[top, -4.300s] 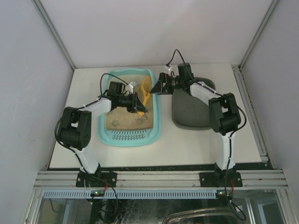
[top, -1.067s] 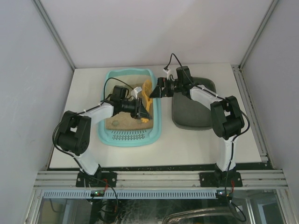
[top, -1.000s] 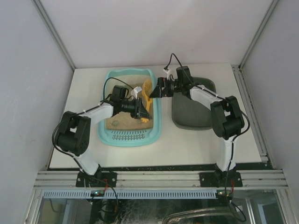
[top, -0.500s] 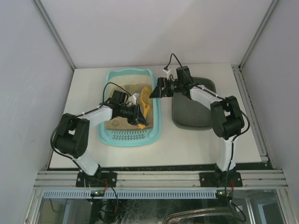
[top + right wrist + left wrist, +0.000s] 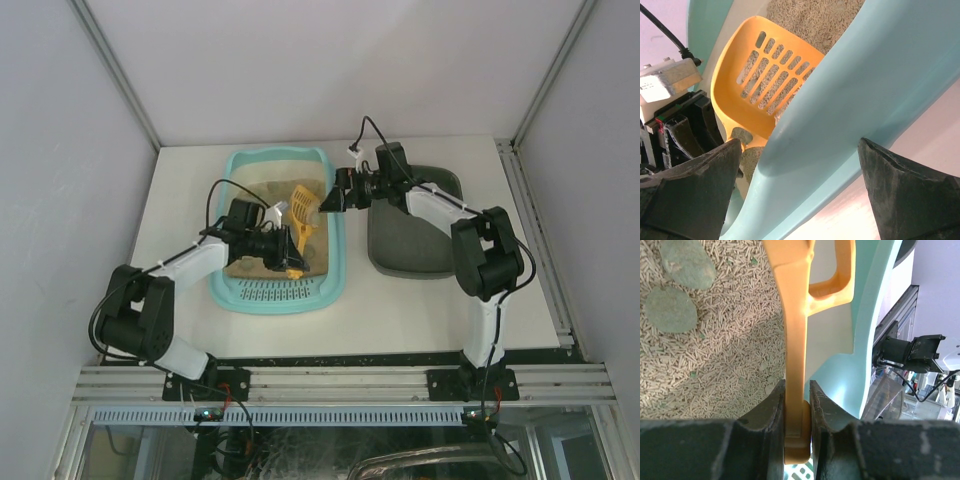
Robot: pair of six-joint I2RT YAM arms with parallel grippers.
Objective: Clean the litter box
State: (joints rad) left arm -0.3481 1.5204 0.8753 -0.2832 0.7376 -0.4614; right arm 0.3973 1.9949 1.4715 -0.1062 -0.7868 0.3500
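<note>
My left pincer (image 5: 797, 390), pinching the scoop (image 5: 795, 315) by its handle, has pulled back toward the grate (image 5: 280, 292) and swung the scoop off the wall, seemingly a sifting pass, while my right pincer (image 5: 800, 142) stays spread astride the rim of the litter box (image 5: 335, 255) on the counter (image 5: 420, 300).

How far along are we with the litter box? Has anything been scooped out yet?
Done: the left gripper is shut on the handle of the orange scoop, which is inside the litter box. In hand: the right gripper is open, its jaws either side of the box's right rim, not clamped. Left: at least three grey lumps lie in the litter, and no waste shows on the visible part of the grey tray.
</note>
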